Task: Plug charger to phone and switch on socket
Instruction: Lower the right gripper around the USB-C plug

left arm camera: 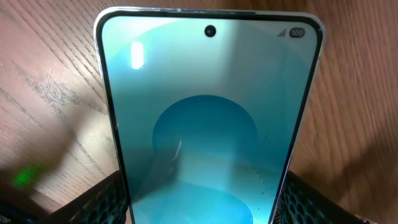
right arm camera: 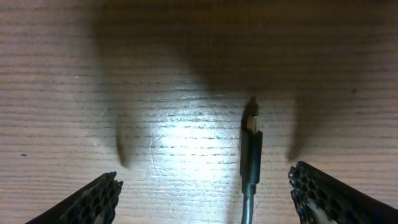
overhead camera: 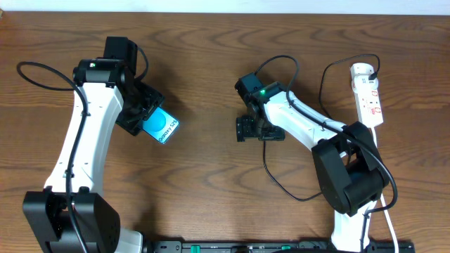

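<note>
The phone (overhead camera: 162, 128), its cyan screen lit, is held in my left gripper (overhead camera: 144, 116) above the table left of centre. In the left wrist view the phone (left arm camera: 208, 124) fills the frame, with my fingers (left arm camera: 202, 205) pressed on both of its long edges. The charger cable (overhead camera: 275, 179) trails over the table to its black connector tip (right arm camera: 251, 146), which lies flat on the wood. My right gripper (right arm camera: 208, 199) is open above it, and the tip sits between the fingers, nearer the right one. In the overhead view my right gripper (overhead camera: 249, 129) hides the tip. The white socket strip (overhead camera: 367, 95) lies at the far right.
The socket's white cord (overhead camera: 385, 211) runs down the right side past the right arm's base (overhead camera: 348, 179). The left arm's base (overhead camera: 70, 225) stands at the front left. A black rail (overhead camera: 267, 247) runs along the front edge.
</note>
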